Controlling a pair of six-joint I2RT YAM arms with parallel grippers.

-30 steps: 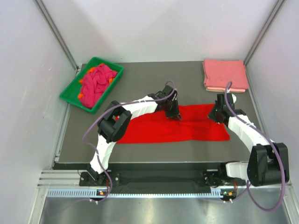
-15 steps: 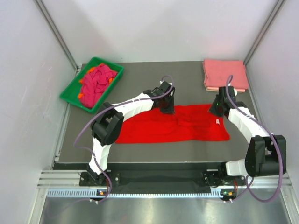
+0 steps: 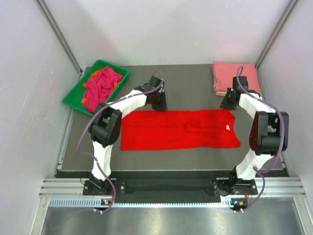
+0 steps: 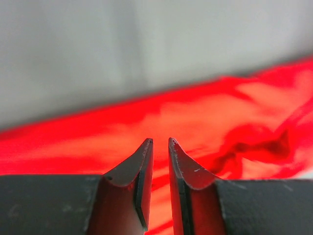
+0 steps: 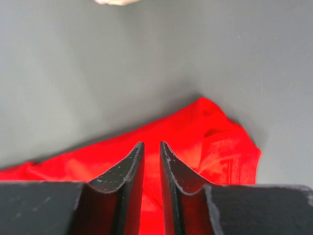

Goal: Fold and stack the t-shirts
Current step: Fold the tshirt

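Note:
A bright red t-shirt lies flat as a long band across the middle of the grey table, with its white neck label near the right end. My left gripper hovers at the shirt's far edge, left of centre. Its jaws are almost together and empty, over red cloth in its wrist view. My right gripper is at the far right corner of the shirt, also nearly closed and empty. A folded salmon pink shirt stack lies at the far right.
A green tray at the far left holds crumpled magenta shirts and a bit of orange cloth. Bare grey table lies between the tray and the pink stack. White walls close in on three sides.
Both grippers have moved from over the red shirt away to its far edge, the left one also going left. The shirt now lies uncovered and flat, its label showing.

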